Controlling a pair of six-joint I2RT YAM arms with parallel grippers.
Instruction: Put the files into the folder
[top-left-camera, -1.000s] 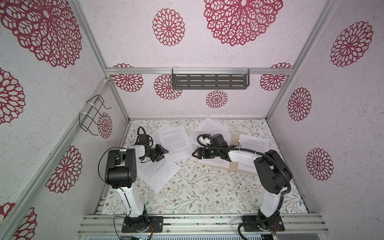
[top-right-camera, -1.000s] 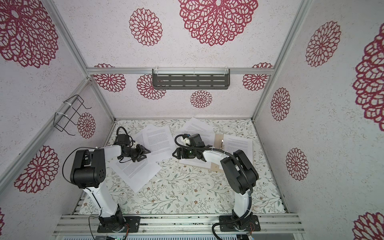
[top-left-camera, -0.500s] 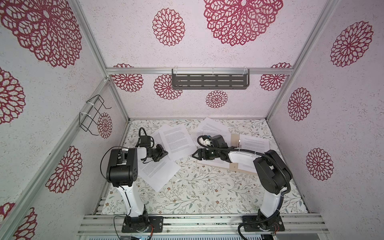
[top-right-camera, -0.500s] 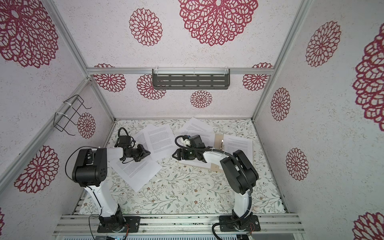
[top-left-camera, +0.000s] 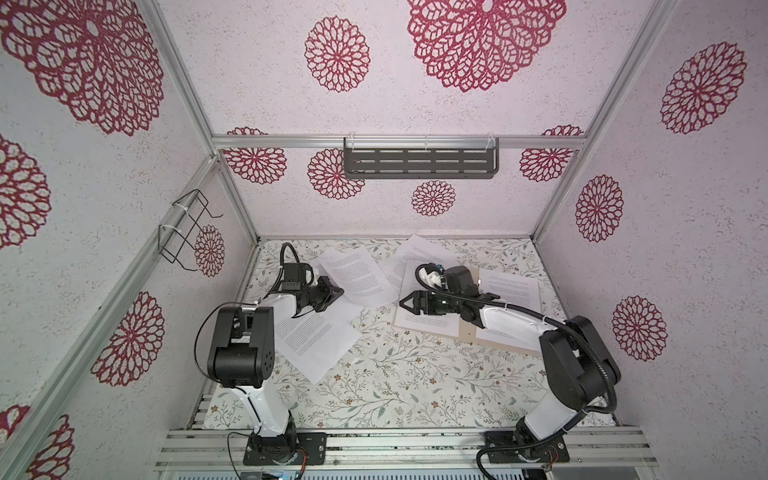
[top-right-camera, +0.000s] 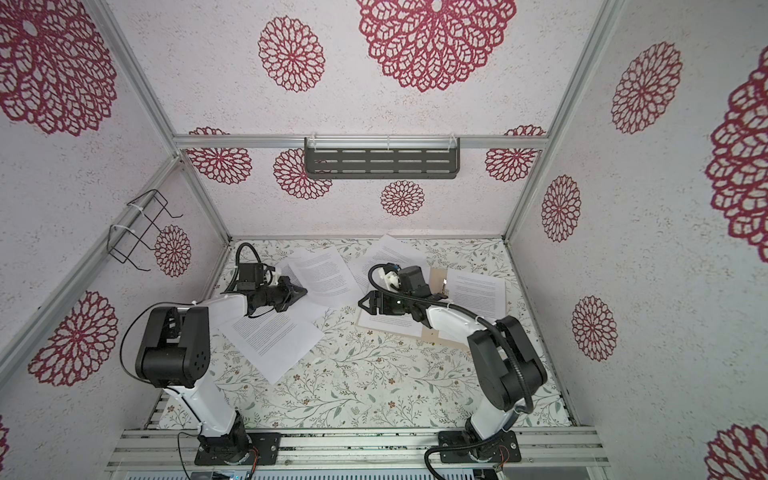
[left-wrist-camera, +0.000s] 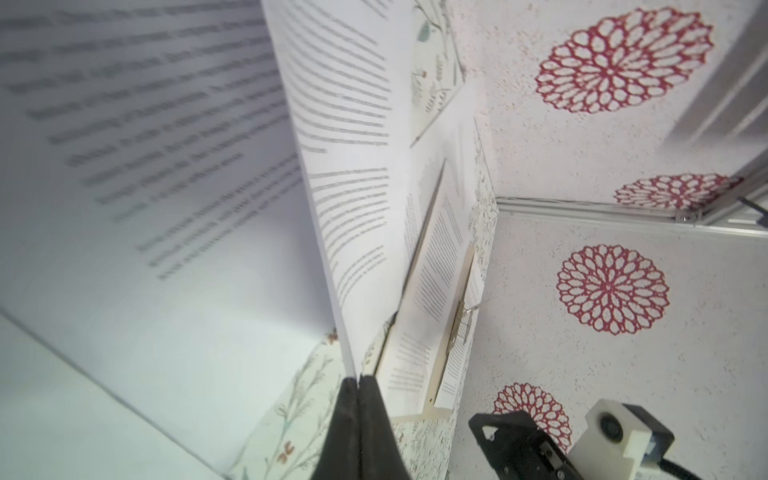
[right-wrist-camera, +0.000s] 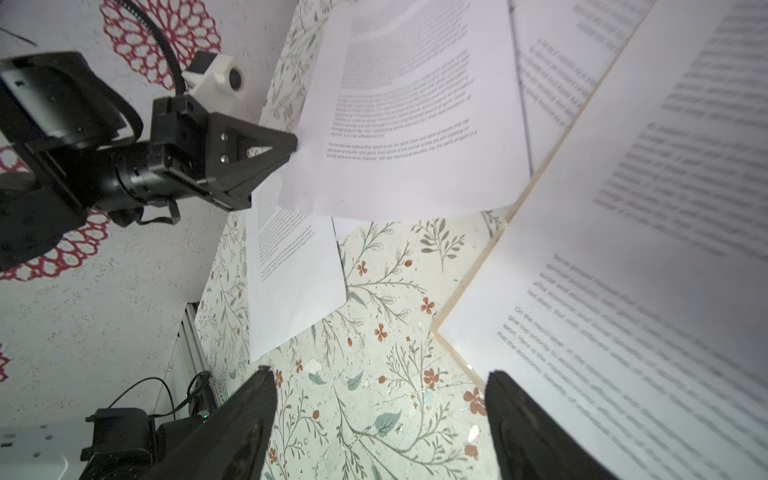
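Note:
The tan folder (top-left-camera: 466, 332) (top-right-camera: 428, 330) lies open at the right with a printed sheet (top-left-camera: 424, 323) on its left leaf and another (top-left-camera: 513, 286) on its right leaf. My left gripper (top-left-camera: 340, 292) (top-right-camera: 304, 293) (left-wrist-camera: 358, 378) is shut on the edge of a loose file (top-left-camera: 357, 276) (left-wrist-camera: 340, 316) (right-wrist-camera: 415, 104), which is lifted off the table at that side. Another file (top-left-camera: 316, 340) lies under the left arm, and one (top-left-camera: 419, 253) lies at the back. My right gripper (top-left-camera: 404, 303) (top-right-camera: 363, 303) (right-wrist-camera: 380, 374) hangs open and empty just off the folder's left edge.
Patterned walls close in the floral tabletop (top-left-camera: 395, 374) on three sides. A grey slotted shelf (top-left-camera: 419, 164) hangs on the back wall and a black wire rack (top-left-camera: 187, 232) on the left wall. A metal rail (top-left-camera: 395, 440) runs along the front.
My left gripper's jaws have come together on the sheet's edge, and that edge has risen a little. The right arm has risen a little and drawn back to the right.

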